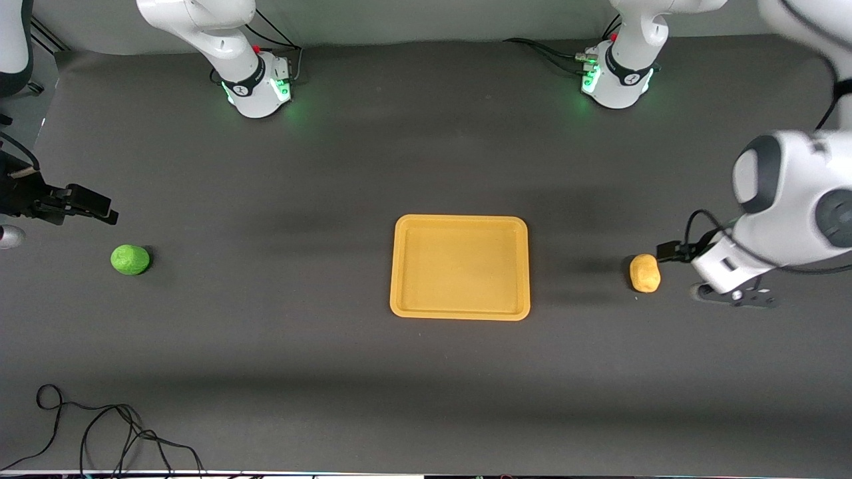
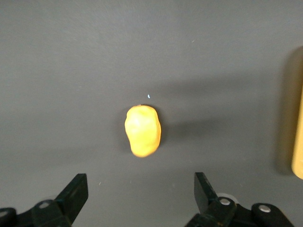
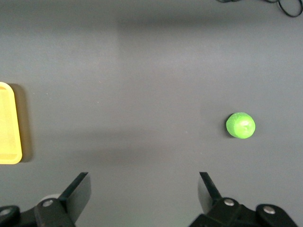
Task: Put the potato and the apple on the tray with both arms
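The yellow-orange tray [image 1: 459, 311] lies empty at the middle of the table. The yellow-tan potato [image 1: 645, 273] lies on the mat toward the left arm's end, clear of the tray. My left gripper [image 1: 732, 296] is well up over the mat beside it. In the left wrist view it [image 2: 140, 194] is open and empty, with the potato [image 2: 142, 131] just ahead of the fingertips. The green apple [image 1: 130, 259] lies toward the right arm's end. My right gripper [image 1: 80, 203] is up over the mat near it. It [image 3: 144, 191] is open and empty, with the apple [image 3: 240, 125] off to one side.
A loose black cable [image 1: 100, 432] lies near the table edge closest to the front camera, toward the right arm's end. The arm bases [image 1: 256, 86] [image 1: 616, 76] stand along the edge farthest from that camera. The tray's edge shows in both wrist views [image 2: 298, 142] [image 3: 7, 123].
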`<action>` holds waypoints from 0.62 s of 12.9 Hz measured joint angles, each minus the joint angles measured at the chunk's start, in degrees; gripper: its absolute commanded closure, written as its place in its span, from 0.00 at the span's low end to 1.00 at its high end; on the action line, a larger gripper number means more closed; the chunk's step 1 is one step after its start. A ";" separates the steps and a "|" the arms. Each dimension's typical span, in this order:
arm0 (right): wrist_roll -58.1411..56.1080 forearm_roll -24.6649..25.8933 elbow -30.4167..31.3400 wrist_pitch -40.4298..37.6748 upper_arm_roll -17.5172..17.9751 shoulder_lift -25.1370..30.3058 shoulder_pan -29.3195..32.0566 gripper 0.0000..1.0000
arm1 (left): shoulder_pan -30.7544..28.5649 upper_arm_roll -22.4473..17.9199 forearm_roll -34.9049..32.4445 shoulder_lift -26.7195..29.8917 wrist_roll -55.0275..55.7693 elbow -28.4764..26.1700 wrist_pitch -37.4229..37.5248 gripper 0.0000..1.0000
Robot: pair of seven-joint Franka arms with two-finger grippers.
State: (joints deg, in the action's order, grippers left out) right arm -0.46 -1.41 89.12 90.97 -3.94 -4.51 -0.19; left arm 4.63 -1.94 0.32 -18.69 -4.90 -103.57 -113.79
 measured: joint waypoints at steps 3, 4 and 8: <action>-3.02 0.00 2.71 1.36 -3.87 -0.20 0.24 0.00 | 0.29 0.15 0.18 -5.48 0.00 -5.44 -9.79 0.01; -4.85 0.00 4.03 2.73 -5.26 -0.21 0.39 0.00 | 0.30 0.16 0.19 -7.14 0.00 -5.95 -10.70 0.01; -14.70 -0.01 8.66 8.16 -12.69 -0.48 0.72 0.00 | 0.25 0.03 0.15 -10.76 -1.76 -6.12 -11.32 0.14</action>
State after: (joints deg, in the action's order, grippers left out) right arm -15.16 -1.42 97.78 99.14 -16.63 -4.99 0.53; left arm 4.88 -1.92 0.47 -29.45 -6.66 -109.69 -125.11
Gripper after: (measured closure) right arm 0.000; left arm 0.031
